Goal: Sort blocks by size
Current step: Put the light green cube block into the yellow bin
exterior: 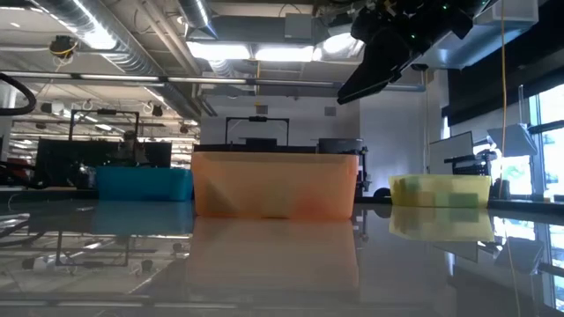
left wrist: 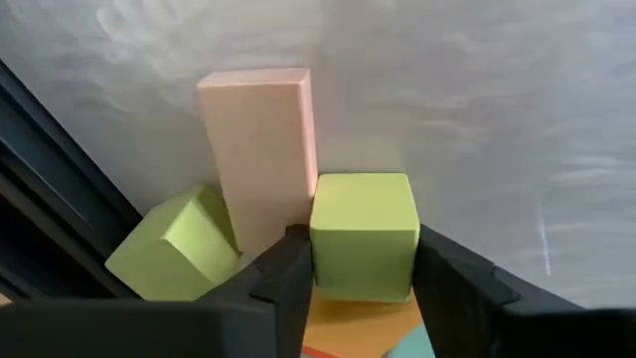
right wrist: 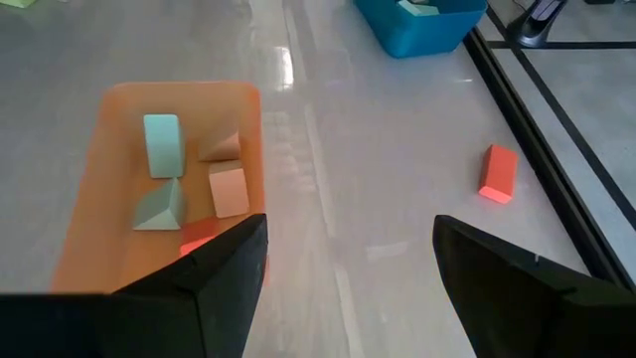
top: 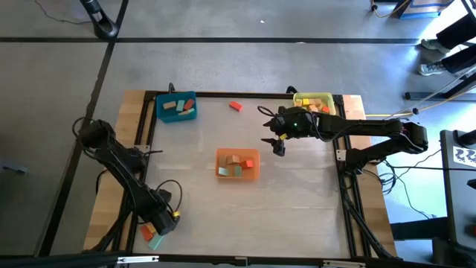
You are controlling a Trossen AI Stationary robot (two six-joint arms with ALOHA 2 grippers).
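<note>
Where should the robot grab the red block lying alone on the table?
Probably from straight above, with the right pincer closing across the red block's two long sides. It lies flat and alone on the table, so nothing blocks a top-down approach.

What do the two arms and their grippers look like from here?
Both arms are dark, jointed tubes with black cables looping off them. The left gripper has two broad, matte black fingers. The right gripper has the same flat black fingers, and small green lights glow on the right arm's wrist housing.
</note>
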